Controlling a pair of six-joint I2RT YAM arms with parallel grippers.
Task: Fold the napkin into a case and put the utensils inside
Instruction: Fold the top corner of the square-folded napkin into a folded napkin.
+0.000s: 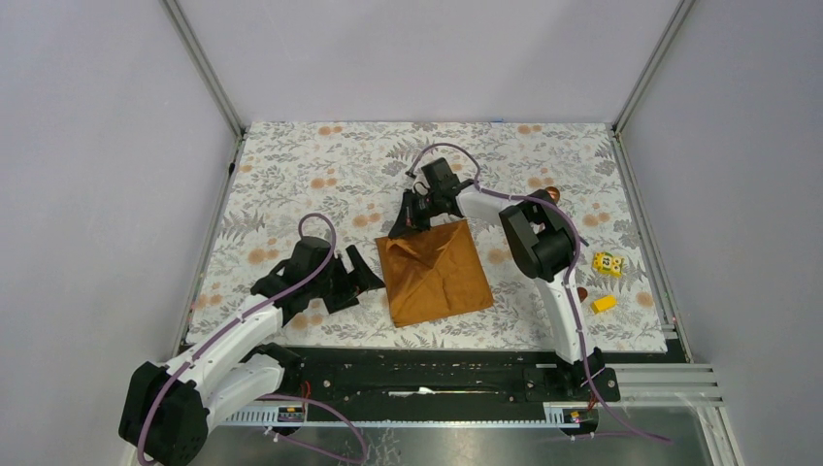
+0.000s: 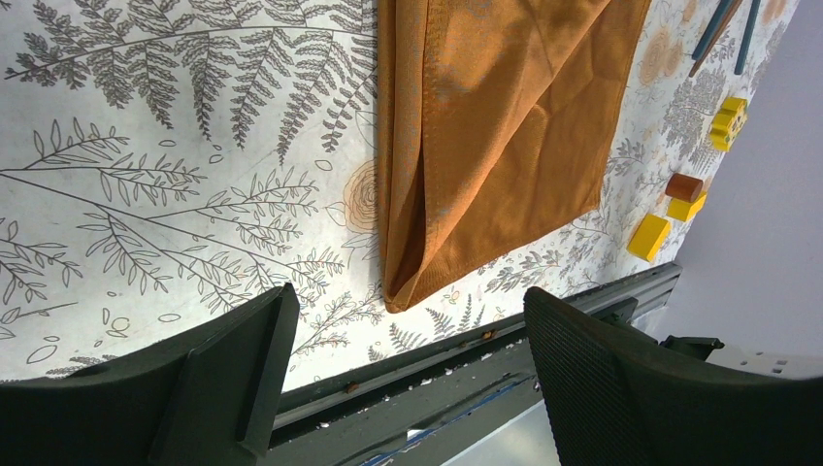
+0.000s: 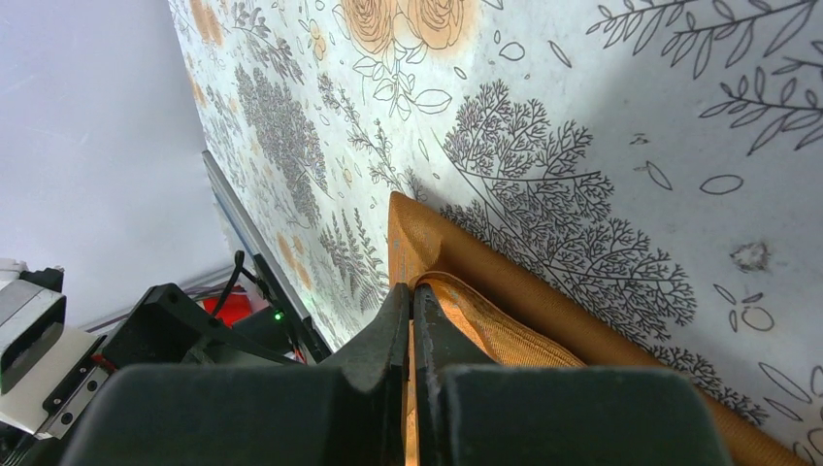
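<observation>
The napkin [image 1: 434,272] is an orange-brown cloth lying creased and partly folded on the floral mat. My right gripper [image 1: 402,226] is at its far left corner. In the right wrist view the gripper [image 3: 411,294] is shut on a raised fold of the napkin [image 3: 553,296]. My left gripper [image 1: 367,275] is open and empty, just left of the napkin's left edge. In the left wrist view the gripper [image 2: 408,374] is short of the napkin's near corner [image 2: 505,126]. The utensils [image 2: 723,29] show as slim dark sticks. A copper bowl [image 1: 552,193] peeks out behind the right arm.
Two yellow blocks [image 1: 608,263] [image 1: 604,303] and a small brown disc [image 1: 582,292] lie right of the napkin; they also show in the left wrist view [image 2: 648,237]. The black rail [image 1: 437,374] runs along the mat's near edge. Grey walls close three sides.
</observation>
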